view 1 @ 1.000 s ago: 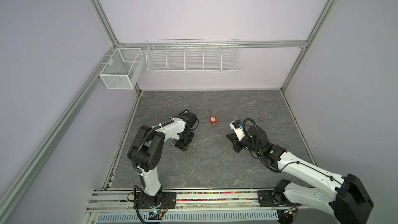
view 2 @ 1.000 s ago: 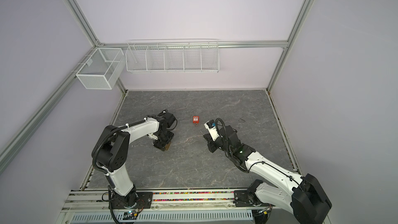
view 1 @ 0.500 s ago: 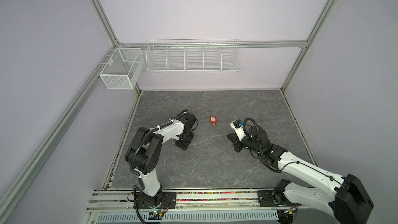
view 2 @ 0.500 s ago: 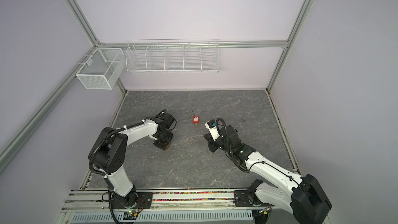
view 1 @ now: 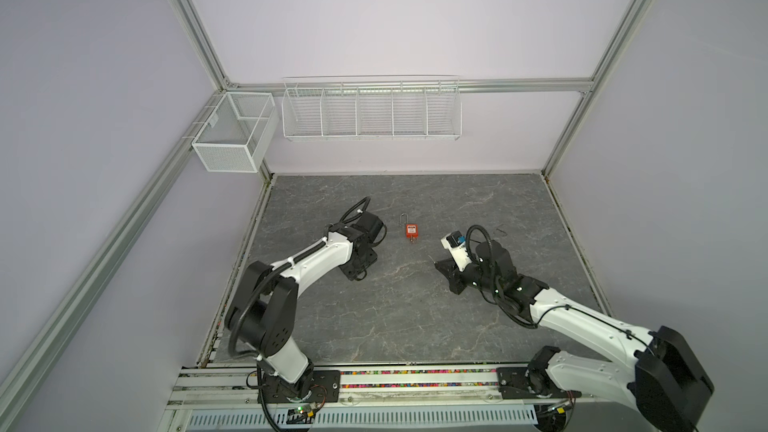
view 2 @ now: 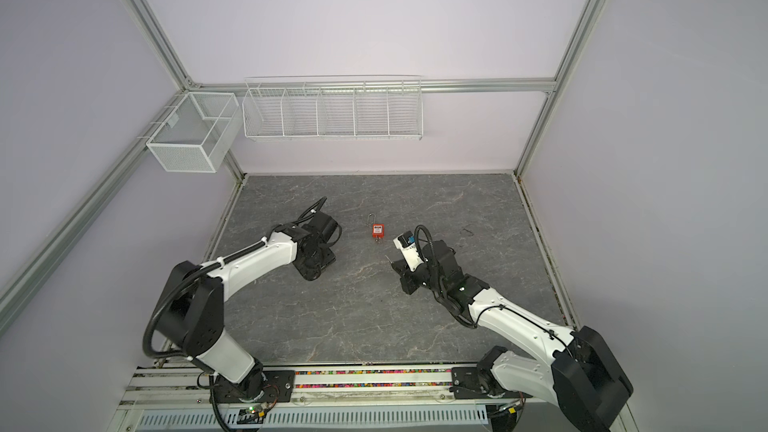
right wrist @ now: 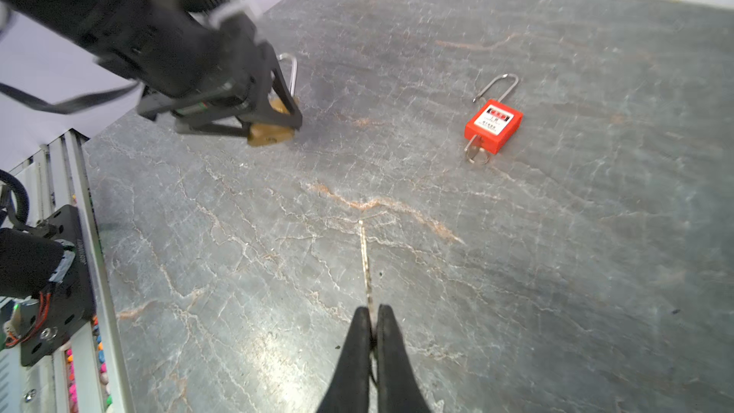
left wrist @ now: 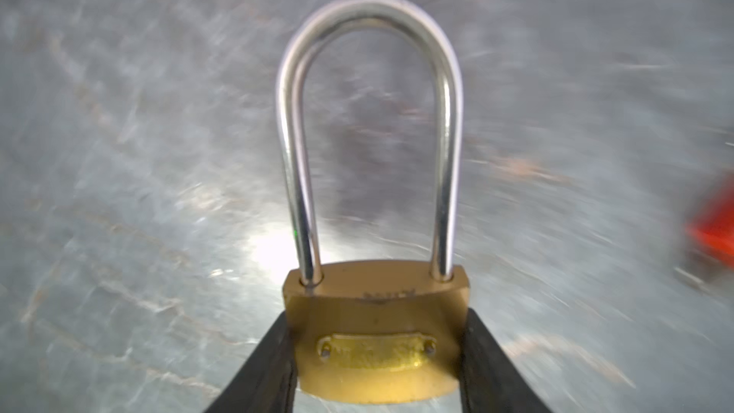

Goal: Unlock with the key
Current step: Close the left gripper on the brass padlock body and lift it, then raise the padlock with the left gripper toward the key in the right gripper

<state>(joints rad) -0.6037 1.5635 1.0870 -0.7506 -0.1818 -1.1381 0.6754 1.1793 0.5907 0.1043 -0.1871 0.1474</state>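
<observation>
- The left gripper (left wrist: 377, 313) clamps the brass padlock (left wrist: 377, 351) by the two narrow sides of its body, one black finger (left wrist: 274, 355) on each side.
- In the left wrist view the steel shackle (left wrist: 296, 152) points away from the gripper, with both legs seated in the body. The tabletop behind it is blurred.
- In the right wrist view the left gripper (right wrist: 272, 127) and the brass padlock (right wrist: 270, 139) sit low over the tabletop (right wrist: 556, 272), near its left edge. I cannot tell whether the padlock touches the surface.
- The right gripper (right wrist: 371, 311) has its jaws pressed together on a thin key (right wrist: 365, 260). The key is seen edge-on, and its blade sticks straight out past the fingertips, above the tabletop.
- The key's tip points toward the open stretch between the two padlocks, well apart from both.
- A red padlock (right wrist: 493, 125) lies flat on the tabletop between the two arms, nearer the back wall. A second key (right wrist: 474, 152) sits in its underside, and one leg of its shackle seems clear of the body.
- In both top views the red padlock (view 1: 411, 230) (view 2: 377, 230) lies alone, untouched by either arm.
- In a top view the left gripper (view 1: 355, 274) is mostly hidden under its own wrist, and the right gripper (view 1: 440, 264) faces it across the grey marbled tabletop (view 1: 395, 326).
- Two white wire baskets (view 1: 371, 110) hang on the walls above.
</observation>
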